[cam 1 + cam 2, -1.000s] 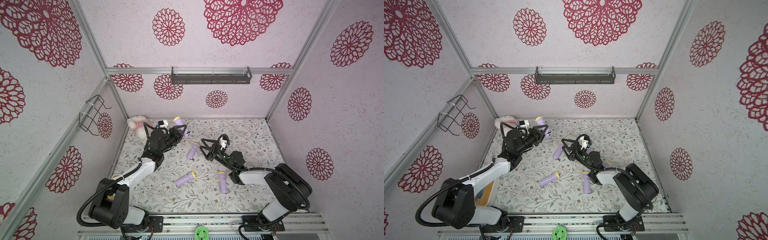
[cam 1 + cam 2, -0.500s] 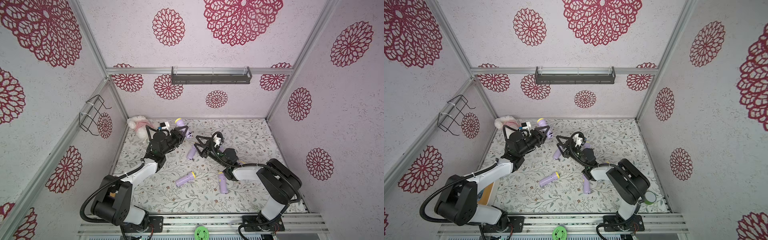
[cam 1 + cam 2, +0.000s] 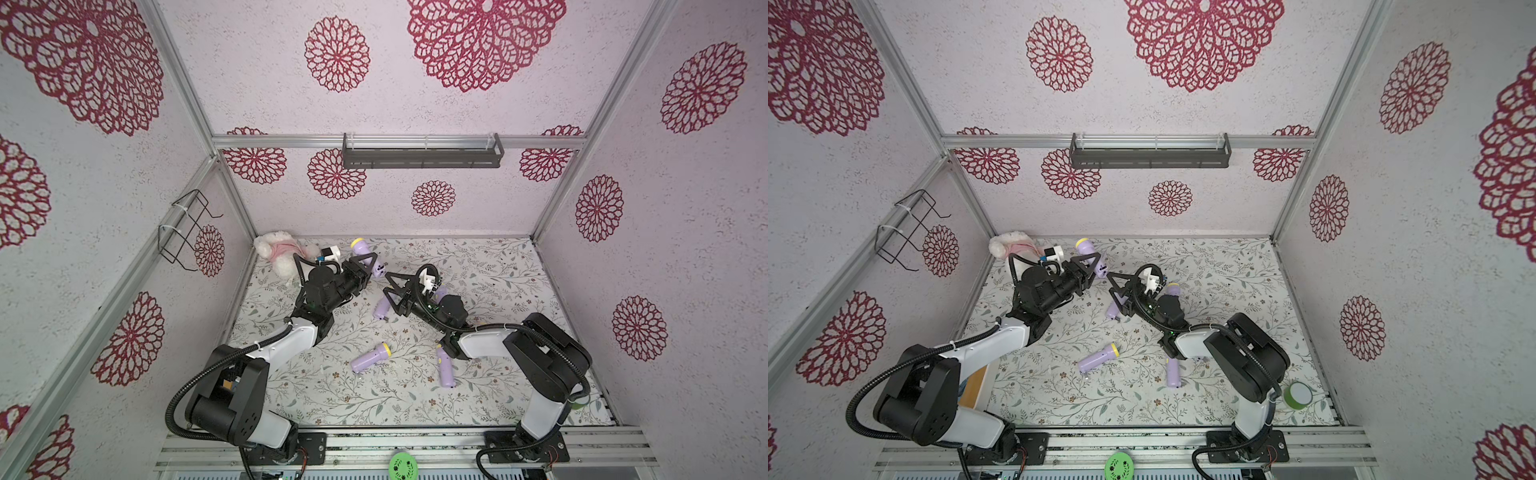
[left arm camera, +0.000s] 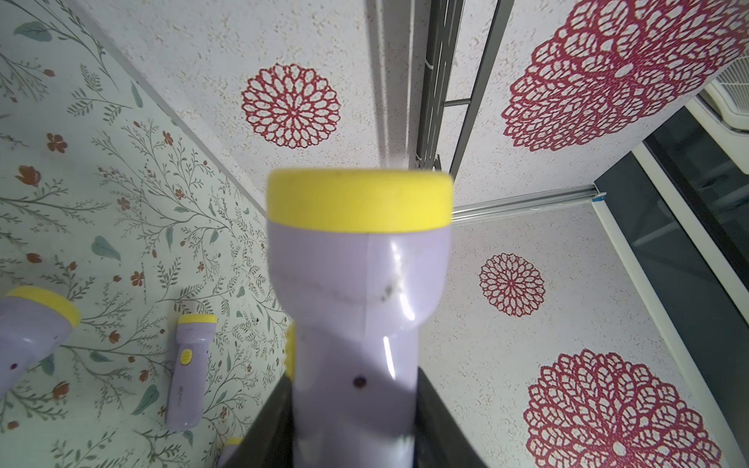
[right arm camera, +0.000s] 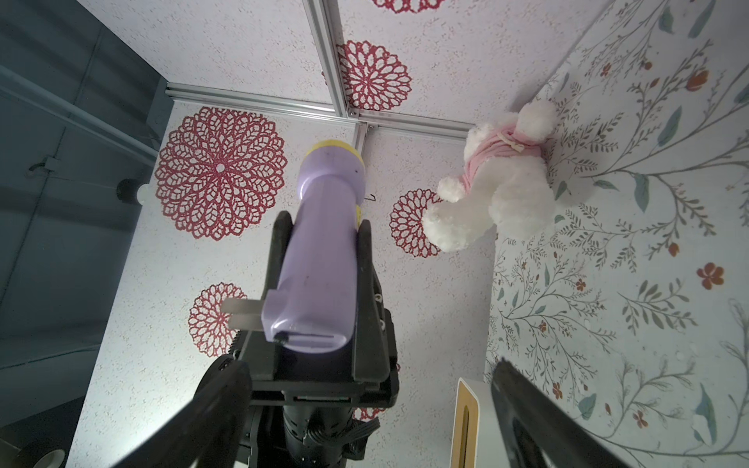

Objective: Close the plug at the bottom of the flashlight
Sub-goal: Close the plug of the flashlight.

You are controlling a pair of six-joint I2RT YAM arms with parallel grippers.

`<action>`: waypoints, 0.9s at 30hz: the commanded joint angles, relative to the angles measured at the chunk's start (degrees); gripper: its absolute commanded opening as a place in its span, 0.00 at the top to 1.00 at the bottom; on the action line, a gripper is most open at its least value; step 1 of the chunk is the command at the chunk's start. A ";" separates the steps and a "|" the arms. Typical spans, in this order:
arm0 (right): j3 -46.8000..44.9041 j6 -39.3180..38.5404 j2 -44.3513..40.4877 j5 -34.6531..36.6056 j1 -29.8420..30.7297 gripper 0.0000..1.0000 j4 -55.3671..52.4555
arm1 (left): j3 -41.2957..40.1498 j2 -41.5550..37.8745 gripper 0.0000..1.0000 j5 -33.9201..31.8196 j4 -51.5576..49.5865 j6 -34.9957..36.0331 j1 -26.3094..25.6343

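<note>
Held flashlight (image 4: 356, 304) blurred, base cut off; another flashlight (image 3: 1170, 296) partly hidden behind right arm (image 3: 1192, 345).

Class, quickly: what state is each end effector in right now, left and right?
Left end effector: closed on the flashlight.
Right end effector: open, holding nothing.

- Right gripper (image 3: 385, 282): black, with triangular open-frame jaws.
- Behind it: white camera block (image 3: 429, 282).
- Left arm (image 3: 291, 343), right arm (image 3: 482, 347): white links, black joints (ribbed black cables alongside).
</note>
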 commanded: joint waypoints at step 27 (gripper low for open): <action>2.30 -1.46 -0.39 1.56 0.87 0.09 1.42 | -2.62 1.73 1.00 -1.37 8.67 -3.20 -1.20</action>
